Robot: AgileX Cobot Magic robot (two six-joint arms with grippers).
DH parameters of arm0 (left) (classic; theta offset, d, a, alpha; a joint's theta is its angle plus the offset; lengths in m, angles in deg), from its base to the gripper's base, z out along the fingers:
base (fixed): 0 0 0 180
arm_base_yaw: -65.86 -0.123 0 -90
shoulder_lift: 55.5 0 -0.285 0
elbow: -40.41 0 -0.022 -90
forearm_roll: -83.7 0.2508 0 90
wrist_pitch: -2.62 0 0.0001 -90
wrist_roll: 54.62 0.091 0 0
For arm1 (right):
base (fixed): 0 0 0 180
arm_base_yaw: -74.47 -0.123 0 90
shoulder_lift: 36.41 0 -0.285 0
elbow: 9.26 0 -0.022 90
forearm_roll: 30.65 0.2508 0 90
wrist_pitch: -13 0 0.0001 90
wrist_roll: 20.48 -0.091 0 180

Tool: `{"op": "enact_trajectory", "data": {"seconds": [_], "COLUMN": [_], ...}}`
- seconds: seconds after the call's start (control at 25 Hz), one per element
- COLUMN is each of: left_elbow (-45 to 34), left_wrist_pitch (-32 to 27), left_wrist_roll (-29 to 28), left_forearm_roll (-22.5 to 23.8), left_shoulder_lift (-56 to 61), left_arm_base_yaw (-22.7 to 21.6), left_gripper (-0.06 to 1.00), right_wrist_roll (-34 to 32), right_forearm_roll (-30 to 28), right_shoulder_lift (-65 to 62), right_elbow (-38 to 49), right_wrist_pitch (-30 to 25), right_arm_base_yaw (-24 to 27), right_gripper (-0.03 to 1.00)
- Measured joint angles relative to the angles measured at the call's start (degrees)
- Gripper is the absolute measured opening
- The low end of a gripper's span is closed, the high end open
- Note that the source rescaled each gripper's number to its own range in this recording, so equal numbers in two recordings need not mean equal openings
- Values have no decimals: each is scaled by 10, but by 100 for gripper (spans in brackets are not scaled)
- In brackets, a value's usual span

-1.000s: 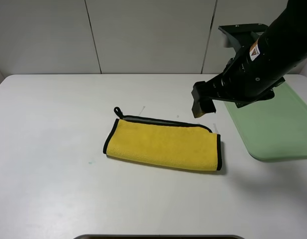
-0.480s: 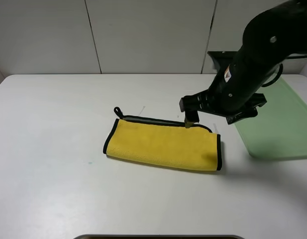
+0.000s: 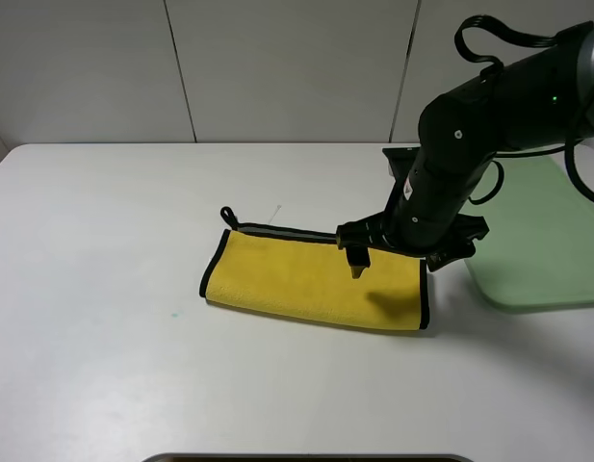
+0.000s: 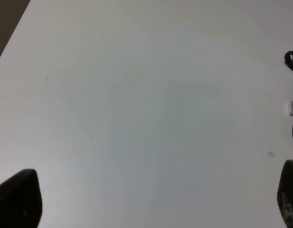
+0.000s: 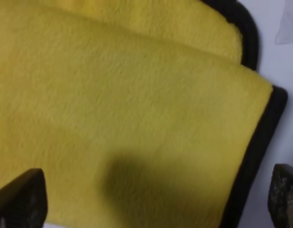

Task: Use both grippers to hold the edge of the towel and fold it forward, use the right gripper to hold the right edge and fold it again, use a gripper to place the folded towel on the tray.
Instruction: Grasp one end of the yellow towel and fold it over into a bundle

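Now, R gripper (image 3: 357, 260) hangs low over the towel (image 3: 297, 279), jaws spread wide w/ nothing pinched (wrist view shows a fingertip on either side and yellow pile between), so it's prob. lining up on the right edge (image 3: 425, 294) rather than gripping yet. The towel lies on the table (image 3: 104, 241) as a long strip, folded once, piping doubled along the far side, black loop (image 3: 227, 214) at the far-left corner: 1st fold looks done, 2nd not yet. L gripper (image 4: 152, 197) is likewise spread, over bare table w/ only the loop in sight, presumably out of the way since this step is one-armed. Beyond, the tray (image 3: 547, 260) sits near the towel's right end, not touching, handy for the final placement.
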Motion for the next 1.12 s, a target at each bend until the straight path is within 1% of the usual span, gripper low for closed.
{"op": "enact_trajectory", "data": {"seconds": [0.28,0.64,0.84,1.12], "left_elbow": [0,0,0,0], "left_wrist_pitch": [0,0,0,0], "left_wrist_roll": [0,0,0,0], "left_forearm_roll": [1,1,1,1], "left_shoulder_lift": [0,0,0,0], "left_arm_base_yaw": [0,0,0,0], "left_gripper": [100,100,100,100], "right_wrist_roll": [-2,9,27,33], "right_forearm_roll": [-4,-8,-8,-6], "right_shoulder_lift": [2,27,44,69], "right_elbow": [0,0,0,0], "right_wrist_pitch": [1,2,15,27], "right_arm_base_yaw": [27,37,53,54], "right_gripper": [100,100,100,100]}}
